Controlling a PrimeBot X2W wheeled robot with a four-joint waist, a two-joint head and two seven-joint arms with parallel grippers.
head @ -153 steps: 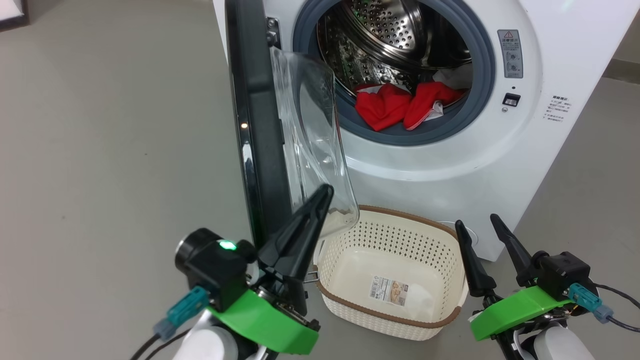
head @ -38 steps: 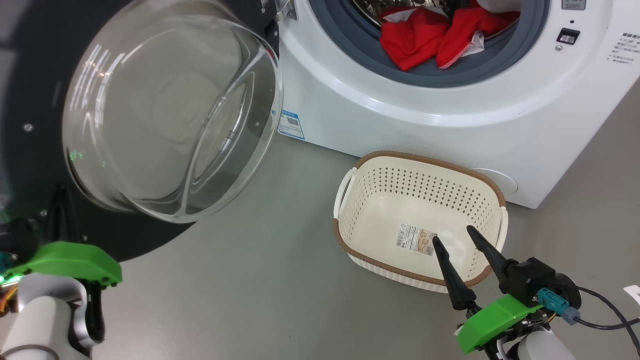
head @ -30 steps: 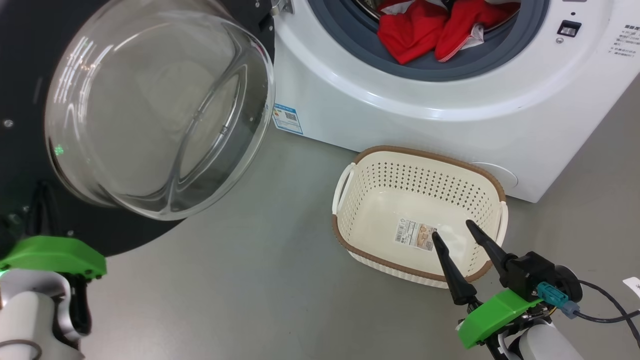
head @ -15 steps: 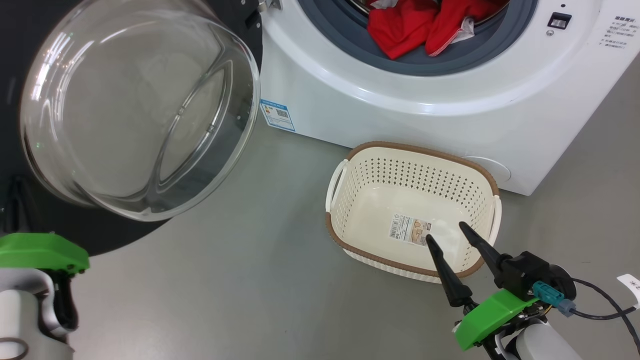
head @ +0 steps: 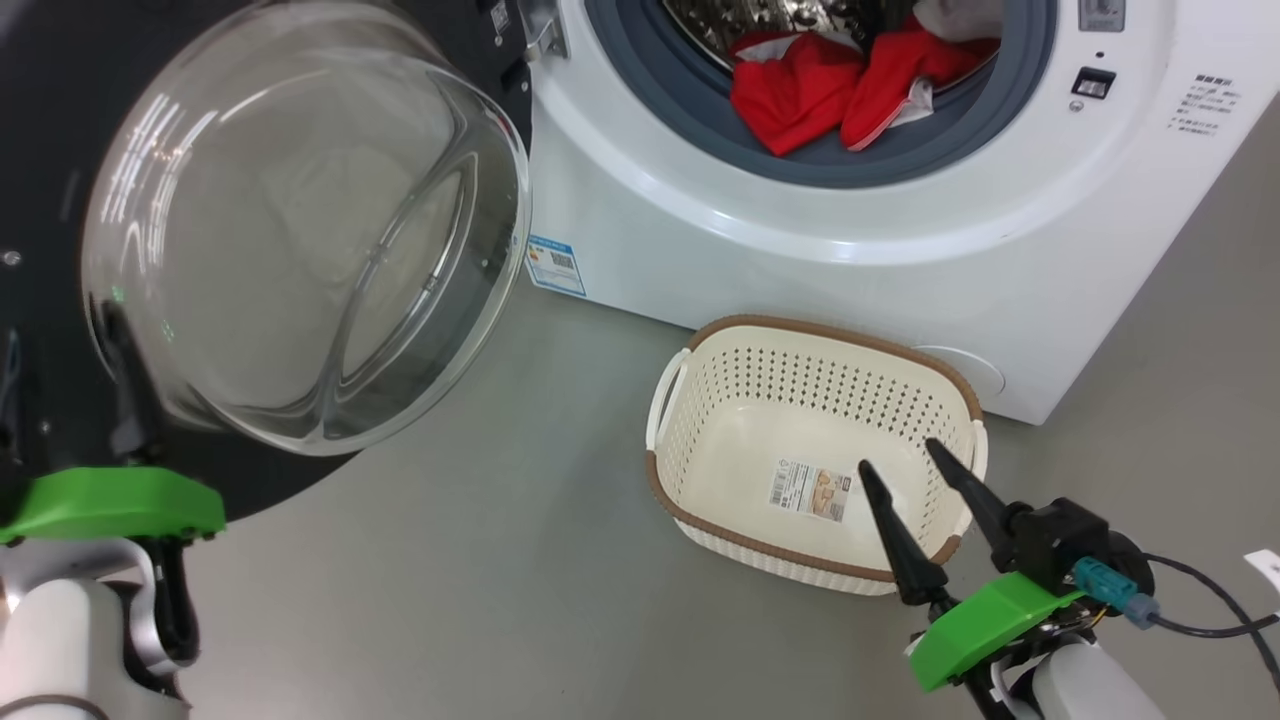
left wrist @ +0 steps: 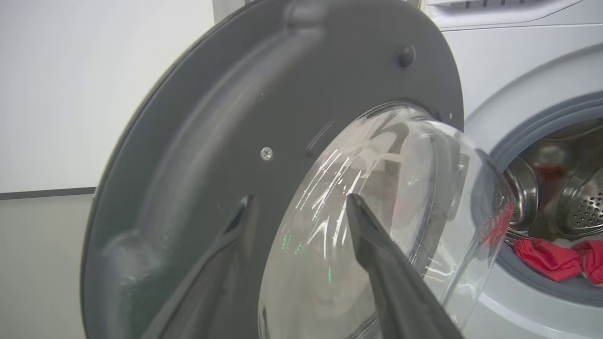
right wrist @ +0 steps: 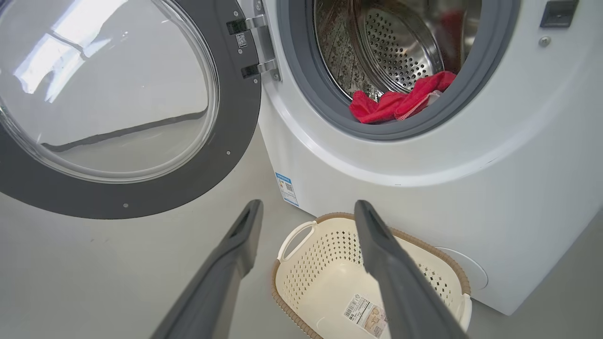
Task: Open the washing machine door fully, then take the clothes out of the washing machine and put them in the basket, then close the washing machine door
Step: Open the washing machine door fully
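Note:
The washing machine door stands swung wide to the left, its clear glass bowl facing me. My left gripper is open right at the door's grey inner face, one finger before the panel and one before the glass. In the head view one of its fingers shows through the bowl. Red clothes lie at the front of the drum in the washing machine. The cream basket sits on the floor before the machine. My right gripper hovers open over the basket's near rim, holding nothing.
Grey floor spreads between the door and the basket. A cable trails from my right wrist. The right wrist view looks over the basket toward the clothes and the steel drum.
My left gripper's fingers have come apart at the door. The door has swung from edge-on to wide open. The head camera has shifted slightly; the right gripper has sunk a little.

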